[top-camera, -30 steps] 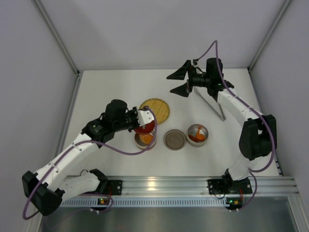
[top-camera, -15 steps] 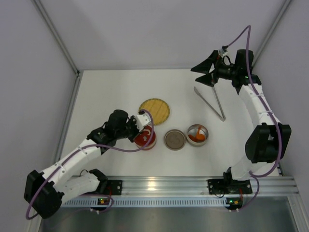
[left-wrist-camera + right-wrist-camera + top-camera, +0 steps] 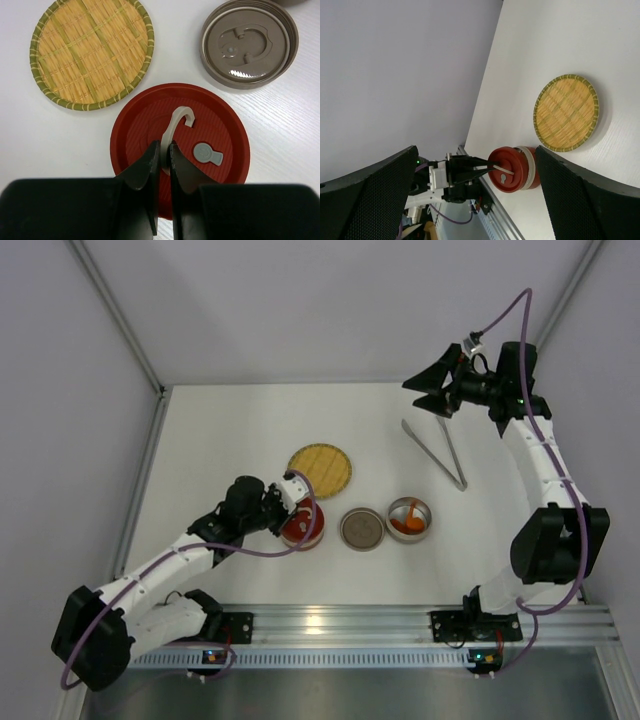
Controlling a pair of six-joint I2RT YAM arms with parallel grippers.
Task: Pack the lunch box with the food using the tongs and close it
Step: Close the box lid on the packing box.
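My left gripper [image 3: 163, 146] is shut on the thin grey handle [image 3: 178, 121] of the red lid [image 3: 210, 125]. That lid sits on top of a tin [image 3: 301, 527] of the lunch box. An open tin [image 3: 409, 519] to the right holds orange food [image 3: 404, 525]. Between the two tins lies a brown-lidded part [image 3: 362, 528], which also shows in the left wrist view [image 3: 247, 42]. The silver tongs [image 3: 437, 452] lie on the table at the back right. My right gripper [image 3: 422, 392] hangs open above their far end, holding nothing.
A round yellow woven plate [image 3: 321, 469] lies just behind the red-lidded tin, and shows as well in the left wrist view [image 3: 92, 50] and the right wrist view [image 3: 566, 112]. Walls close in the table at the left, back and right. The arms' mounting rail [image 3: 330, 625] runs along the near edge.
The left gripper has brought the red lid down onto the tin, covering the orange food in it. The right gripper has risen to the back right, away from the tongs, and opened wider.
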